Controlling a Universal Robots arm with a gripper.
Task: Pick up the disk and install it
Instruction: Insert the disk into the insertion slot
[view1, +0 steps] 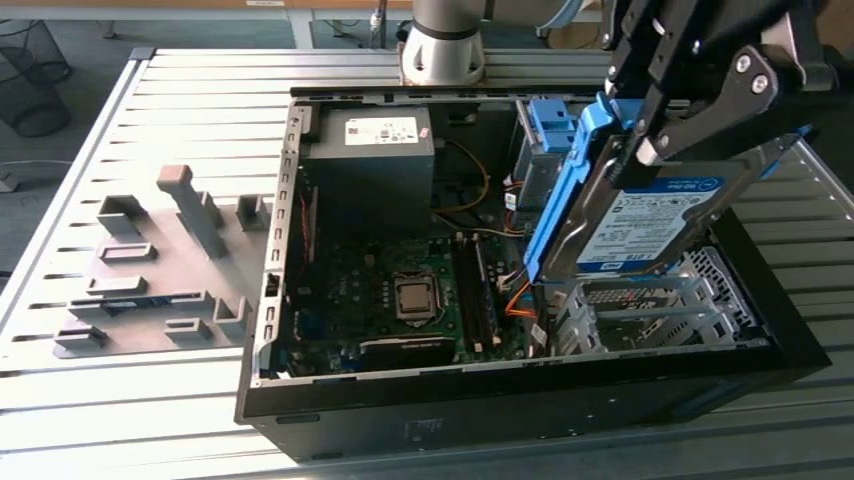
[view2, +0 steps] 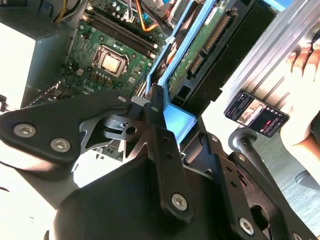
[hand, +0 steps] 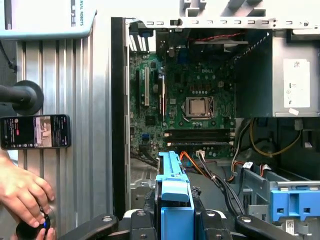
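**Disk in my grip, held over the open case**

The slatted metal table (view1: 160, 90) carries one open computer case (view1: 534, 410); inside it sit one grey power supply (view1: 374, 150) and one motherboard (view1: 387, 270); at the exterior view's right of the board stands one silver drive cage (view1: 641, 310).

My gripper (view1: 627, 130) is closed on the disk (view1: 654, 215), fingers pressed against its flat faces from both sides. The disk hangs on edge and tilted above the cage, clear of it, with its label facing the exterior camera. In the first wrist view the blue handle sits between my fingers (hand: 210, 216).

I judge this to be the carry toward the bay. To do it well, I should square the rails with the cage's guides before any descent; I should hold the grip firm, since the drive looks heavy for so narrow a hold; I should stay clear of the orange cables (hand: 192, 162) beside the cage.

By count: one disk; one bare blue bracket (view1: 550, 125) in the case; one phone (hand: 35, 131) on a stand outside the case; one person's hand (hand: 22, 192) below it.
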